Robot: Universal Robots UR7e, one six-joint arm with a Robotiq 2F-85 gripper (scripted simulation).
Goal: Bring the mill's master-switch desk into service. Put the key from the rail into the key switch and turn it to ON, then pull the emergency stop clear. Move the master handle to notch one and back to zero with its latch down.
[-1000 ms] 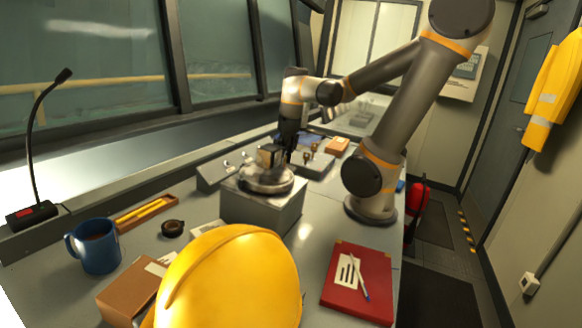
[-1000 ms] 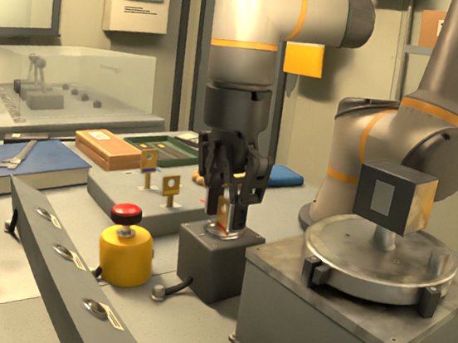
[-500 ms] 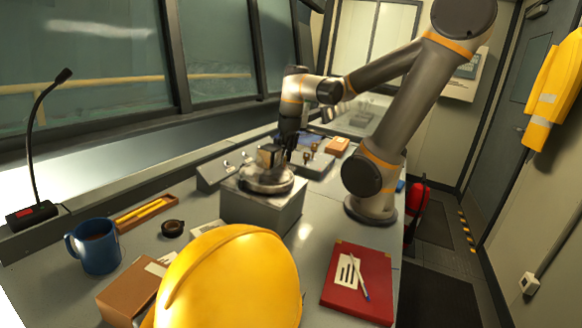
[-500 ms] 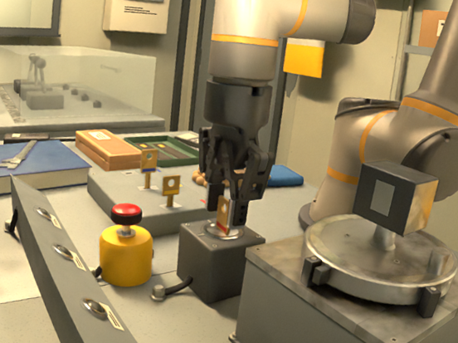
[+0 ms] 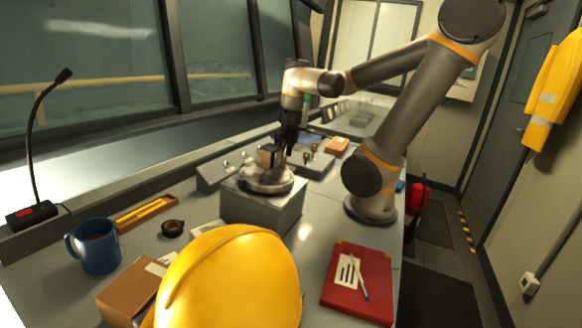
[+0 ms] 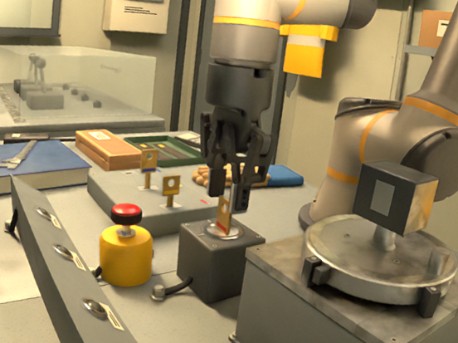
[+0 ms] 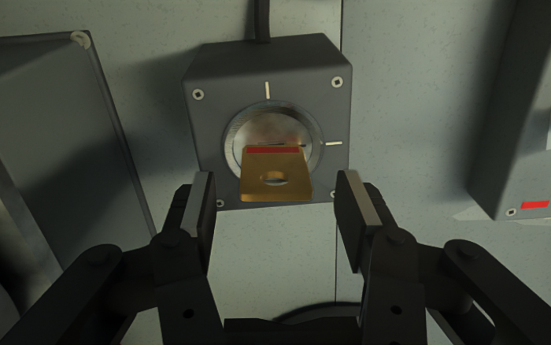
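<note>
The brass key with a red band (image 7: 276,174) (image 6: 223,215) stands upright in the key switch (image 7: 271,138) (image 6: 220,257), a dark box with a round metal face. My gripper (image 7: 274,205) (image 6: 228,193) (image 5: 287,144) hangs just above the key, open and holding nothing. The emergency stop (image 6: 125,249), a red button on a yellow base, stands left of the switch. The master handle (image 6: 394,196) (image 5: 270,156), a dark block on a short stem over a round metal plate, stands on a grey box to the right. Two more brass keys (image 6: 149,164) (image 6: 171,188) stand in the rail behind.
A yellow hard hat (image 5: 231,278) lies at the near end of the desk. A red notebook (image 5: 358,281), a blue mug (image 5: 94,246) and a cardboard box (image 5: 131,288) lie around it. A sloped panel (image 6: 72,266) runs along the desk's left side.
</note>
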